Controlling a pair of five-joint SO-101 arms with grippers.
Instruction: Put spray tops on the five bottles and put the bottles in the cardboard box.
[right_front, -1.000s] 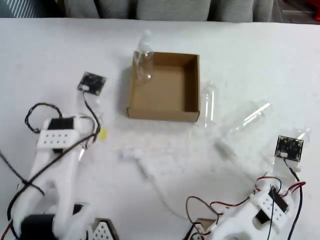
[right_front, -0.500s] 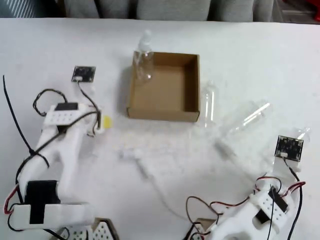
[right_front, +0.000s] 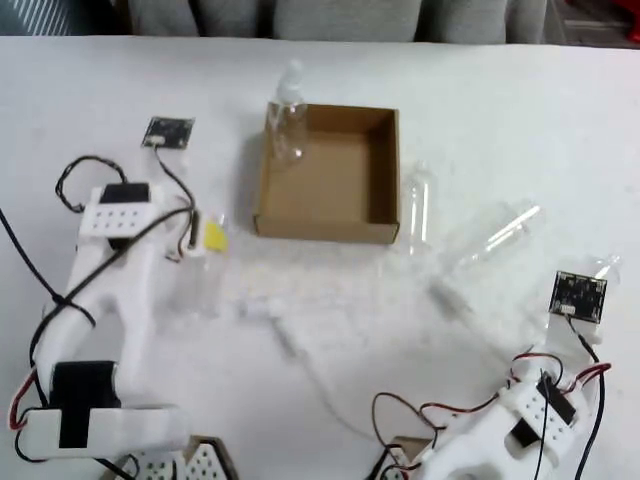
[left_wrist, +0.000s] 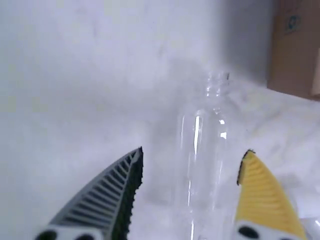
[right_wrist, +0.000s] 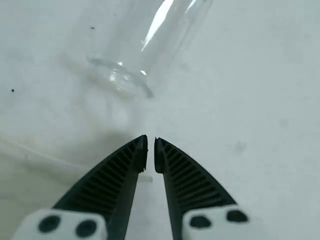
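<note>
**A:** How are the fingers on the left?

**B:** The left gripper (left_wrist: 194, 151) is spread wide, with the grey finger (left_wrist: 117, 195) on one side and the yellow finger (left_wrist: 262, 195) on the other. An uncapped bottle (left_wrist: 202, 145) sits in the gap, nearer the yellow one. At the tips it touches neither.

**A:** And the right?

**B:** The right gripper (right_wrist: 150, 139) is drawn almost together, with only a thin slit and nothing in it. The base of a second bottle (right_wrist: 145, 40) lies just ahead of the tips, apart from them.

**A:** Room to move?

**B:** A strip of white table (right_front: 500, 100) lies between the left gripper and the left wall of the cardboard box (right_front: 325, 228). The table's far edge runs well beyond the box.

**A:** Count?

**B:** One box and five clear bottles. Besides those two, a third bottle (right_front: 418, 210) lies just beside the box's right wall. A fourth bottle (right_front: 497, 232) lies tilted farther right. The capped bottle (right_front: 285, 130) stands at the box's far left corner wearing a white spray top (right_front: 292, 72). I cannot tell if it is inside the wall.
</note>
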